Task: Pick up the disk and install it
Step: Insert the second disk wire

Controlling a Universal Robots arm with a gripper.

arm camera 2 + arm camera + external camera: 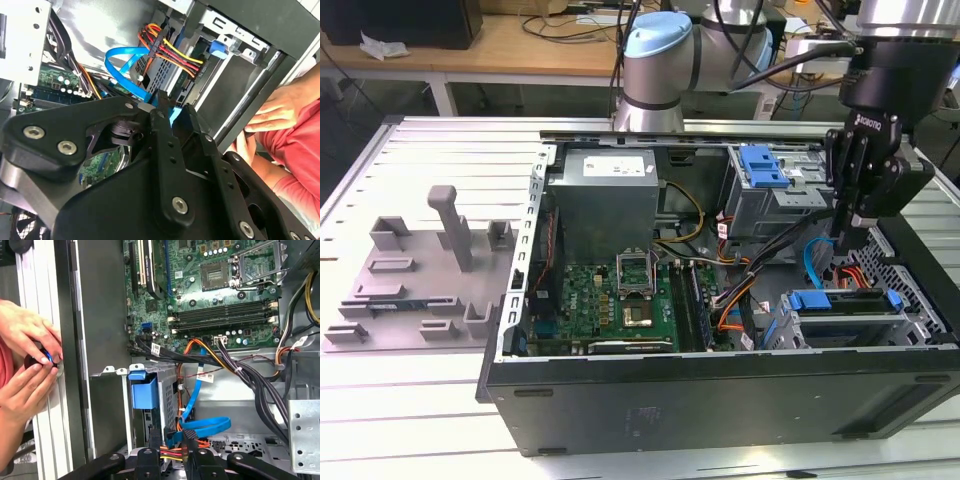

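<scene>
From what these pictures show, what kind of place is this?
Probably a robotics lab or test bench: an open computer case lies on a slatted metal table, a robot arm stands behind it, and a cabled wooden desk is beyond.

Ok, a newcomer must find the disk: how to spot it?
In the exterior view, find the open black computer case; the disk sits in its nearer corner on that view's right, below the end effector. Its blue bracket around flat silver metal sets it apart from the grey power-supply box.
</scene>
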